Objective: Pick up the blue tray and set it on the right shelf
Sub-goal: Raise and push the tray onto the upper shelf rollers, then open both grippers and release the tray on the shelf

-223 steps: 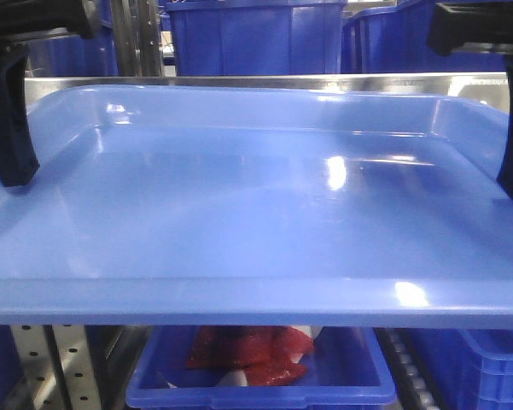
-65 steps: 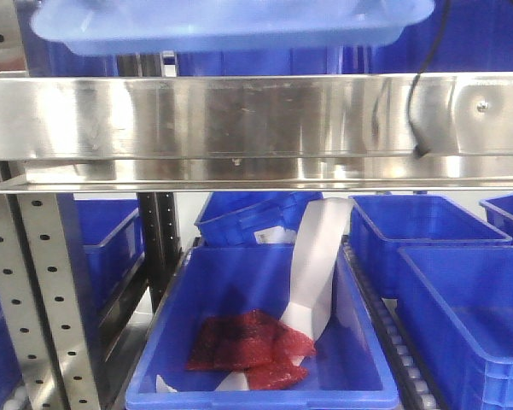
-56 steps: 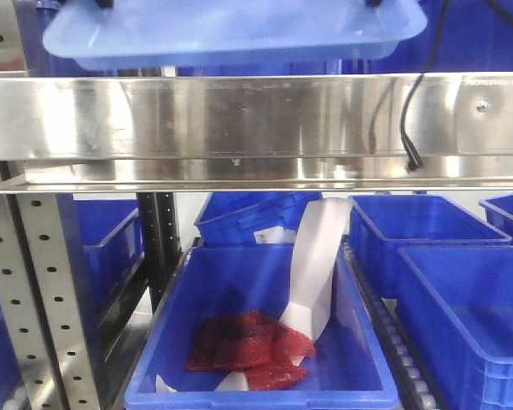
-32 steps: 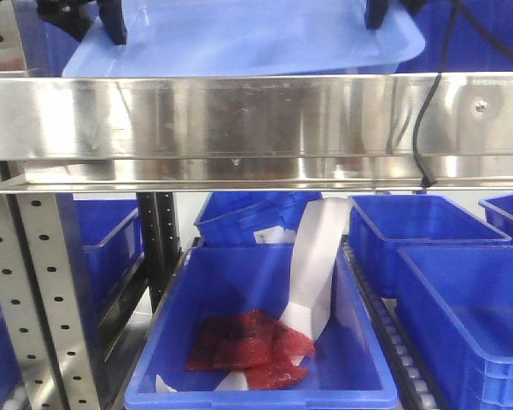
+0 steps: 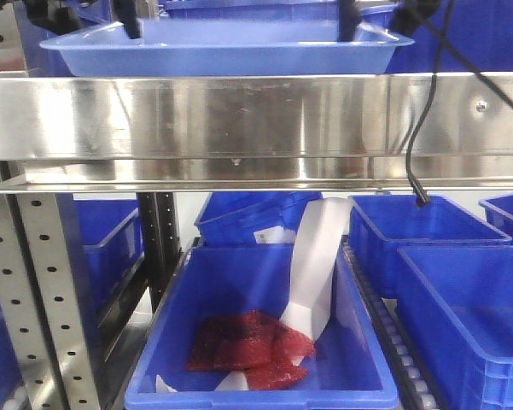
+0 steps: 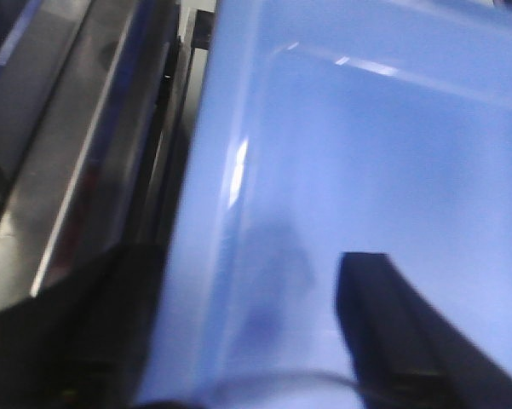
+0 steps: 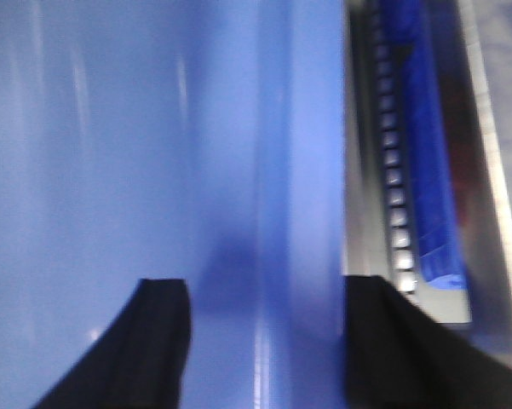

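The blue tray (image 5: 230,51) lies level at the top of the front view, just behind and above the right shelf's shiny steel rail (image 5: 256,115). My left gripper (image 5: 94,24) straddles its left rim and my right gripper (image 5: 377,21) its right rim. In the left wrist view the tray (image 6: 366,153) fills the frame, and the gripper (image 6: 247,315) has one finger inside and one outside the rim. The right wrist view shows the same: the open gripper (image 7: 264,324) straddles the rim of the tray (image 7: 111,170), beside the shelf's roller track (image 7: 394,170). Both wrist views are blurred.
Darker blue bins (image 5: 256,8) stand behind the tray. Below the rail, a deep blue bin (image 5: 196,290) holds a red bag and white paper, with more bins (image 5: 461,282) to its right. A perforated post (image 5: 34,299) stands at the left. A black cable (image 5: 420,128) hangs across the rail.
The tray has levelled; half a second ago its underside showed, now I see its side wall and rim just above the rail. Both grippers moved with it.
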